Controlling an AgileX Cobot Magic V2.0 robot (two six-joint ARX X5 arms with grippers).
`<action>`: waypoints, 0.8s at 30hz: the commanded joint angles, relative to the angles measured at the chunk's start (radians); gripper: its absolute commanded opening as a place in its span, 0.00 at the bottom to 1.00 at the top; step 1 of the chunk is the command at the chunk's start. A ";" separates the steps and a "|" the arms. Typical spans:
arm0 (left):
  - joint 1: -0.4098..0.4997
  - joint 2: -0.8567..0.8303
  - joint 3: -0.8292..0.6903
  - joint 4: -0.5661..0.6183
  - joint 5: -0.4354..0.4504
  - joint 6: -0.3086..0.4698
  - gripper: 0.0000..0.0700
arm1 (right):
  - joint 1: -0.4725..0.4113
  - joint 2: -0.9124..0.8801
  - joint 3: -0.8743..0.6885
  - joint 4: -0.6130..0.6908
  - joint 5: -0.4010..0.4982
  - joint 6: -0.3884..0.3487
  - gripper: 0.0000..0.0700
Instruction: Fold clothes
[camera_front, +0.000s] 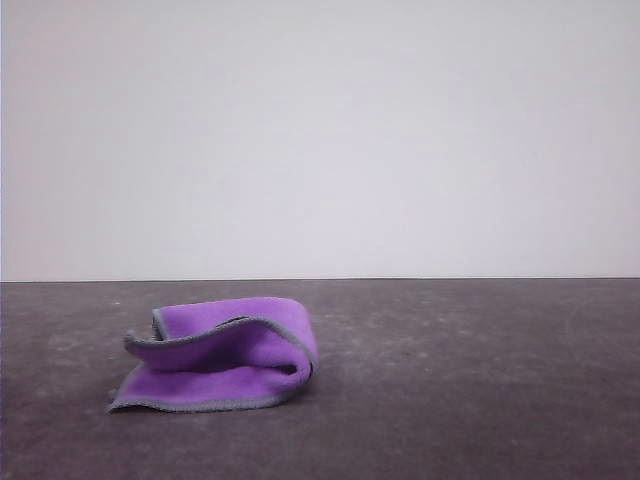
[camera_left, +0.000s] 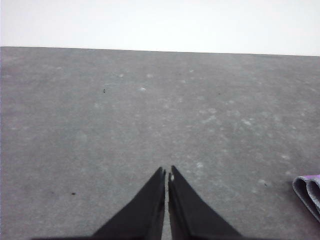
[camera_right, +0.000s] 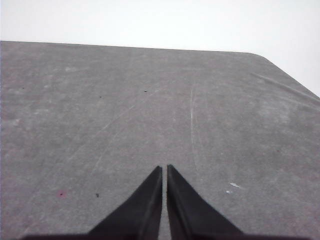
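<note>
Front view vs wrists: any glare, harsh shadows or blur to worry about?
Front view: soft and slightly hazy, flat even light, only a faint shadow under the loosely folded purple cloth with grey hem; wall washed out near white. Left wrist view: black left gripper sharp, dark grey table evenly lit. Right wrist view: right gripper sharp, mild sheen showing scratches, no strong glare.

The left gripper has its two black fingers pressed together, holding nothing. The right gripper looks the same way.
</note>
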 joint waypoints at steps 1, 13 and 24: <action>0.000 0.000 -0.019 -0.008 -0.002 -0.008 0.00 | -0.002 -0.002 -0.006 0.011 0.003 -0.005 0.02; 0.000 0.000 -0.019 -0.009 -0.002 -0.008 0.00 | -0.002 -0.002 -0.006 0.011 0.003 -0.005 0.02; 0.000 0.000 -0.019 -0.008 -0.002 -0.008 0.00 | -0.002 -0.002 -0.006 0.011 0.003 -0.005 0.02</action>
